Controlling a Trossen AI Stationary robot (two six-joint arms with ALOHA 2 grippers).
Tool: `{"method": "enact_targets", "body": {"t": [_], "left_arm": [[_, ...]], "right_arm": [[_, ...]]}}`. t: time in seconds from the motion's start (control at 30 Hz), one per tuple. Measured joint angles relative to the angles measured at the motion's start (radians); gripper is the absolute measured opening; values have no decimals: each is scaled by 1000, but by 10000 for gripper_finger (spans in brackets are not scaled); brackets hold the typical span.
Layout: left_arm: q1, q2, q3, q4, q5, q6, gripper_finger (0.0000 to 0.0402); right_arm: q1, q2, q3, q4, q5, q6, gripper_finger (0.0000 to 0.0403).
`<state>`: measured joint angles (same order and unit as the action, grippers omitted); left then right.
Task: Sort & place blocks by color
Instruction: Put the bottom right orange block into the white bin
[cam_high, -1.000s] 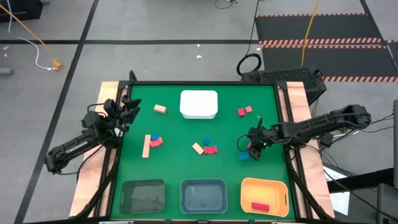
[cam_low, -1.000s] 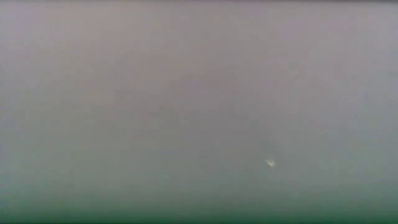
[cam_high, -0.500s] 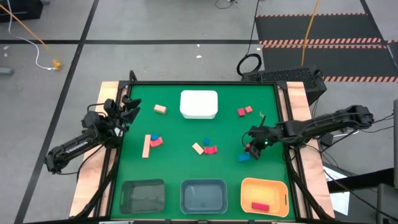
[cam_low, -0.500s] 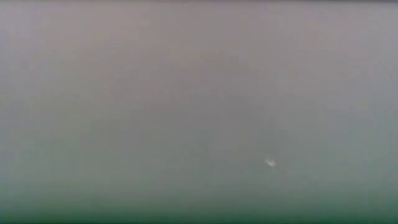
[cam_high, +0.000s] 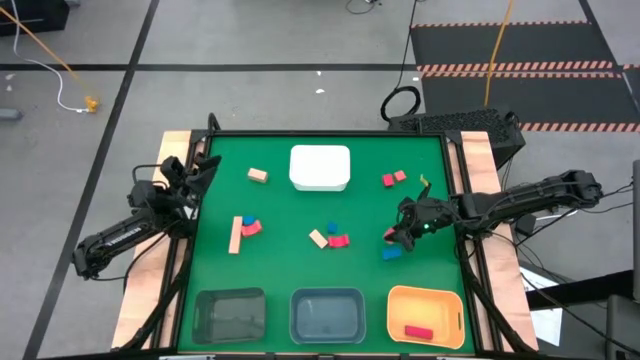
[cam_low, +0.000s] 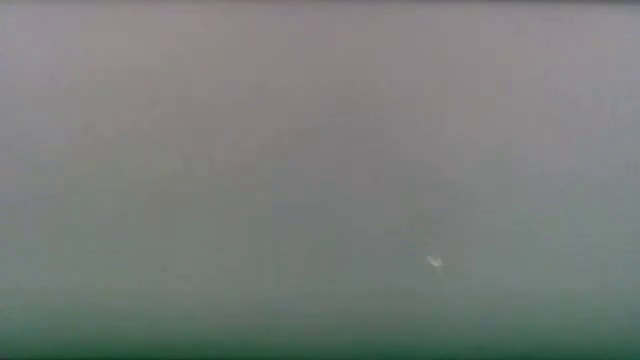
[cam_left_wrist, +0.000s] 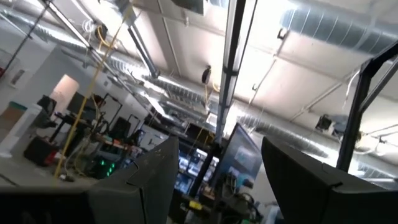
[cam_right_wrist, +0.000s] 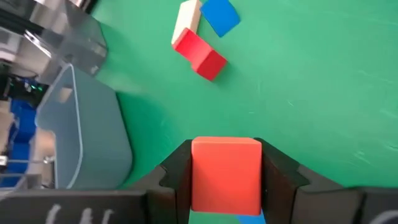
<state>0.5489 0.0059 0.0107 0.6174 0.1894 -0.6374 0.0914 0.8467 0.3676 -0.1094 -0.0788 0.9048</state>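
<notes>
My right gripper (cam_high: 397, 235) hovers over the right part of the green table, shut on a red block (cam_right_wrist: 226, 174). A blue block (cam_high: 390, 253) lies on the mat just below it. More blocks lie on the mat: a red pair (cam_high: 393, 178), a group of blue, tan and red (cam_high: 330, 237), a tan bar with a red and a blue block (cam_high: 242, 230), and a tan block (cam_high: 258, 175). My left gripper (cam_high: 203, 170) waits open at the table's left edge, pointing up at the ceiling (cam_left_wrist: 211, 74). The low view shows only grey blur. My right gripper pinches the red block's two opposite side faces (cam_right_wrist: 198, 180) between its two fingers (cam_right_wrist: 177, 174). The fingers slant down from the table's right side. The block is lifted clear of the mat, above the blue block (cam_right_wrist: 249, 218).
Three bins stand along the near edge: a dark clear one (cam_high: 205, 315), a grey-blue one (cam_high: 300, 318) and an orange one (cam_high: 450, 312) with a red block (cam_high: 418, 331) inside. A white tray (cam_high: 320, 167) sits at the far middle. Wooden rails border the mat.
My right gripper, still shut on the red block, has moved a little toward the table's left, away from the blue block. My left gripper has drawn back slightly toward the table's left edge.
</notes>
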Motion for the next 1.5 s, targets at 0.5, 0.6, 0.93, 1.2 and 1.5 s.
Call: {"method": "enact_targets", "body": {"t": [0.5,0.6,0.93,1.2,1.5], "left_arm": [[0,0,0,66,-9,-143,232],[0,0,0,66,-9,-121,232],[0,0,0,66,-56,-119,232],[0,0,0,74,-169,-245,232],[-1,10,0,47,-176,-331,232]], "right_arm": [[0,0,2,39,3,9,116],[0,0,2,39,4,1,116],[0,0,2,38,2,0,116],[0,1,2,37,0,0,116],[-8,1,2,38,-1,38,116]]}}
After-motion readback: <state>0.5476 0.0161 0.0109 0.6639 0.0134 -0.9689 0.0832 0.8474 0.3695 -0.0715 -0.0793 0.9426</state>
